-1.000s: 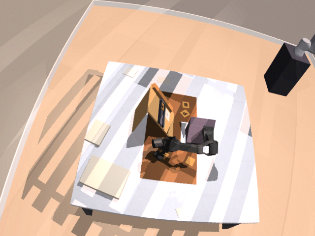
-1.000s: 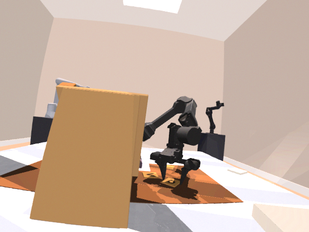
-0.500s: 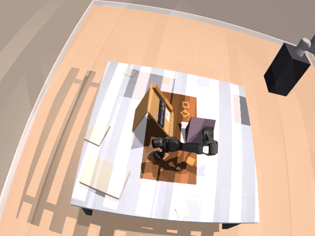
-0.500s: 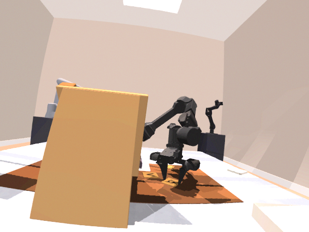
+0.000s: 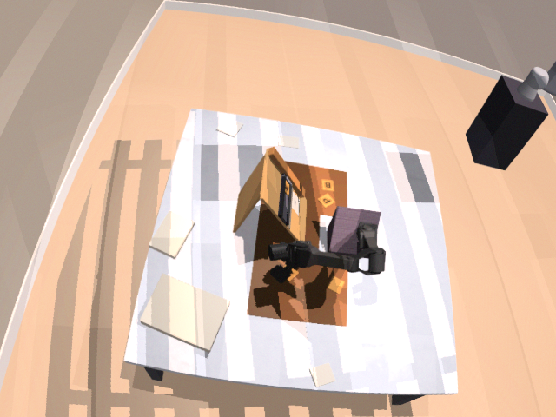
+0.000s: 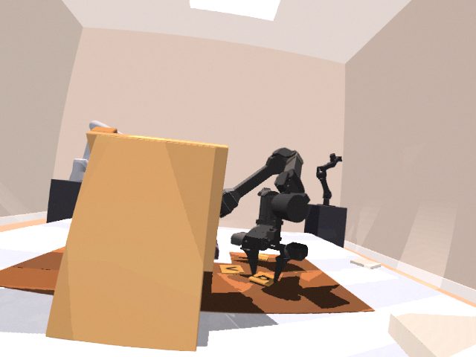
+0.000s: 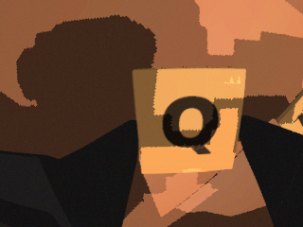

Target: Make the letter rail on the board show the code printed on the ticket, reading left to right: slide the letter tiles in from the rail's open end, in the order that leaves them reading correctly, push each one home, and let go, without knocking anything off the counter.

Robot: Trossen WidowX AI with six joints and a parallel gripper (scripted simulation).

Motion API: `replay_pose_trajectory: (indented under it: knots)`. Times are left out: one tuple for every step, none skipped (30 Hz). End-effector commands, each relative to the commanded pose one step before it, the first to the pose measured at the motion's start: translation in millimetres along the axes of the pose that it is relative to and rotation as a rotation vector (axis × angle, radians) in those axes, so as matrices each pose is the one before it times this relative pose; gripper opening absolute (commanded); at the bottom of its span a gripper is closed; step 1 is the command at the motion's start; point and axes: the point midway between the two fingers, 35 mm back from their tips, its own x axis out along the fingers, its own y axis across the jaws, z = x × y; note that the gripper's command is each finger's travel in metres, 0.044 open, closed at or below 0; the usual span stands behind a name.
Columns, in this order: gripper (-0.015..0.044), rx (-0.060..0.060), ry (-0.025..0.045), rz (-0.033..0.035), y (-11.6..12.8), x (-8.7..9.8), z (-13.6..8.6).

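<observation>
My gripper (image 6: pixel 265 278) (image 7: pixel 189 126) points down with its fingers shut on the opposite sides of the Q tile (image 6: pixel 256 280) (image 7: pixel 189 85), at or just above the mat. The Q reads upright in the wrist view. The V tile (image 6: pixel 231 268) lies close beside it. The leaning board (image 5: pixel 273 179) (image 6: pixel 142 238) carries a dark rail (image 5: pixel 284 210) with one tile (image 5: pixel 287 188) near its far end. The ticket (image 5: pixel 294 204) is on the board; its print is too small to read. A B tile (image 5: pixel 327 184) and another lettered tile (image 5: pixel 327 200) lie past the board. One more tile (image 5: pixel 336 284) lies near the mat's edge.
The brown mat (image 5: pixel 332 314) (image 6: pixel 346 301) lies under the tiles. A purple-grey block (image 5: pixel 346 224) stands by the arm. Pale flat slabs (image 5: pixel 186 309) (image 5: pixel 173 235) and small pale pieces (image 5: pixel 321 374) (image 5: pixel 229 129) lie around the counter (image 5: pixel 394 323).
</observation>
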Motion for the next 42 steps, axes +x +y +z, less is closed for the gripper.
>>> replay_pose_trajectory:
  knots:
    - [0.0000,-0.0064,-0.00128,0.00064,0.04,-3.32,-0.01]
    - [0.0000,0.0000,-0.00002,-0.00003,-0.10,-0.63,0.06]
    - [0.0000,0.0000,-0.00002,-0.00003,-0.10,-0.63,0.07]
    - [0.0000,0.0000,-0.00003,-0.00003,-0.11,-0.64,0.07]
    - [0.0000,0.0000,-0.00003,-0.00003,-0.11,-0.64,0.08]
    - [0.0000,0.0000,-0.00003,-0.00003,-0.11,-0.64,0.09]
    - [0.0000,0.0000,-0.00003,-0.00003,-0.11,-0.64,0.09]
    - [0.0000,0.0000,-0.00003,-0.00003,-0.12,-0.65,0.09]
    - [0.0000,0.0000,-0.00003,-0.00003,-0.12,-0.65,0.10]
    - [0.0000,0.0000,-0.00003,-0.00003,-0.13,-0.66,0.11]
    - [0.0000,0.0000,-0.00003,-0.00004,-0.13,-0.65,0.12]
    - [0.0000,0.0000,-0.00003,-0.00004,-0.13,-0.65,0.12]
    - [0.0000,0.0000,-0.00003,-0.00003,-0.12,-0.65,0.10]
    - [0.0000,0.0000,-0.00003,-0.00003,-0.12,-0.65,0.09]
    - [0.0000,0.0000,-0.00003,-0.00003,-0.12,-0.65,0.09]
    - [0.0000,0.0000,-0.00003,-0.00003,-0.12,-0.65,0.09]
    - [0.0000,0.0000,-0.00003,-0.00003,-0.12,-0.65,0.09]
    - [0.0000,0.0000,-0.00003,-0.00003,-0.12,-0.64,0.09]
    - [0.0000,0.0000,-0.00003,-0.00003,-0.11,-0.64,0.09]
    - [0.0000,0.0000,-0.00002,-0.00003,-0.11,-0.64,0.08]
    - [0.0000,0.0000,-0.00002,-0.00003,-0.11,-0.64,0.08]
    - [0.0000,0.0000,-0.00002,-0.00003,-0.11,-0.63,0.08]
    - [0.0000,0.0000,-0.00002,-0.00003,-0.11,-0.63,0.07]
    - [0.0000,0.0000,-0.00002,-0.00003,-0.11,-0.64,0.07]
    - [0.0000,0.0000,-0.00002,-0.00003,-0.11,-0.64,0.07]
    - [0.0000,0.0000,-0.00002,-0.00003,-0.10,-0.63,0.07]
    - [0.0000,0.0000,-0.00002,-0.00003,-0.10,-0.63,0.07]
    - [0.0000,0.0000,-0.00002,-0.00003,-0.10,-0.63,0.06]
    - [0.0000,0.0000,-0.00002,-0.00003,-0.10,-0.63,0.06]
    - [0.0000,0.0000,-0.00002,-0.00003,-0.09,-0.63,0.06]
    - [0.0000,0.0000,-0.00002,-0.00003,-0.09,-0.62,0.05]
    - [0.0000,0.0000,-0.00002,-0.00003,-0.09,-0.62,0.05]
    - [0.0000,0.0000,-0.00002,-0.00003,-0.08,-0.62,0.05]
    - [0.0000,0.0000,-0.00002,-0.00003,-0.08,-0.62,0.04]
    - [0.0000,0.0000,-0.00002,-0.00003,-0.08,-0.62,0.04]
    - [0.0000,0.0000,-0.00002,-0.00003,-0.08,-0.62,0.04]
    - [0.0000,0.0000,-0.00002,-0.00003,-0.07,-0.61,0.04]
    - [0.0000,0.0028,-0.00506,-0.00065,-0.58,2.20,0.73]
    - [0.0000,-0.0107,-0.01105,0.00672,0.01,-1.35,1.15]
    - [0.0000,-0.0178,-0.01858,0.01108,0.02,-2.26,1.93]
    - [0.0000,-0.0214,-0.02279,0.01320,0.02,-2.75,2.36]
    - [0.0000,-0.0212,-0.02310,0.01296,0.02,-2.76,2.39]
